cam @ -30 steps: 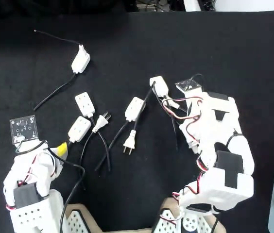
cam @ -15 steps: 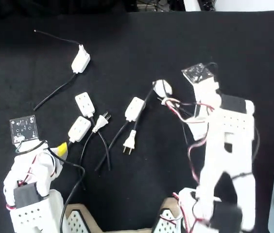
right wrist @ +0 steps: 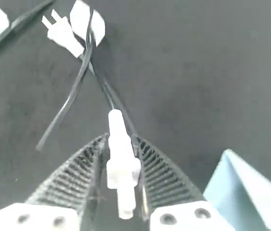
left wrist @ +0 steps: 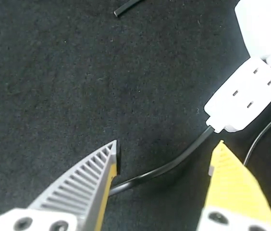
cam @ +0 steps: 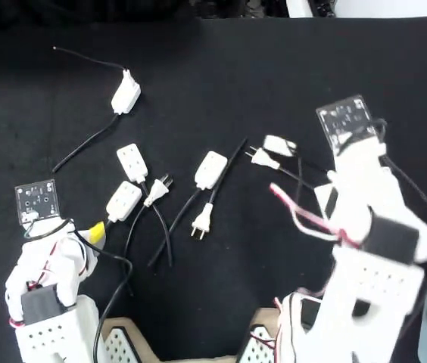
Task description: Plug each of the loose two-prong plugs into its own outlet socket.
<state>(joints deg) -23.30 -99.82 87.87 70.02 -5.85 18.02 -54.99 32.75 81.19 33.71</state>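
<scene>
One plug (right wrist: pixel 121 178) clamped lengthwise between the right fingers (right wrist: pixel 73 183) over the table (cam: pixel 221 68) toward its right edge, lead (right wrist: pixel 102 82) trailing ahead; likely bound for the right socket (cam: pixel 210 169), nearest this arm, with the left fingers (left wrist: pixel 78 192) spread wide beside the near-left socket (left wrist: pixel 246 94).

Five white outlet sockets are lying on the black tabletop. The far-left socket (cam: pixel 126 92) is trailing a black cord. The mid-left socket (cam: pixel 132 161) is facing its slots upward, with the near-left socket (cam: pixel 123 200) just nearer. The centre socket (cam: pixel 210 169) and the right socket (cam: pixel 279 144) are lying further right.

Three white two-prong plugs are lying loose:
- The left plug (cam: pixel 157 190) is just right of the near-left socket, prongs pointing far-right.
- The centre plug (cam: pixel 201 219) is nearer than the centre socket, prongs pointing near.
- The right plug (cam: pixel 263 157) is beside the right socket, prongs pointing left.

A fourth plug (right wrist: pixel 119 168) is sitting clamped between the jaws of the right gripper (right wrist: pixel 119 140), its black cord running away from it.
</scene>
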